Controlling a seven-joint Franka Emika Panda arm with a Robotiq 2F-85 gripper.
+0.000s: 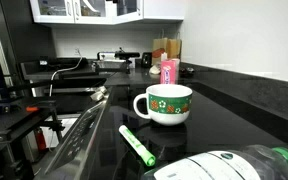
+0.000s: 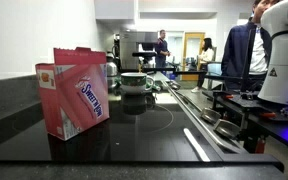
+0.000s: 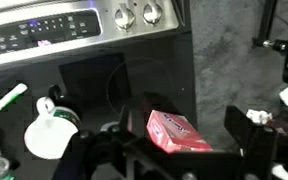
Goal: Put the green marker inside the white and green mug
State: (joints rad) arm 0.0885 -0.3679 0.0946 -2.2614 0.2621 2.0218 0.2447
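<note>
Closest to the lens in an exterior view, a clear plastic bottle (image 1: 229, 165) lies on its side at the near edge of the black worktop (image 1: 234, 110). Just beside it the green marker (image 1: 136, 143) lies flat, apart from the white and green mug (image 1: 164, 103), which stands upright toward the middle. A pink Sweet'N Low box (image 1: 168, 70) stands toward the opposite edge. In the wrist view the gripper (image 3: 166, 148) hangs above that box, jaws spread wide and empty. The marker lies well apart from it, beyond the mug.
</note>
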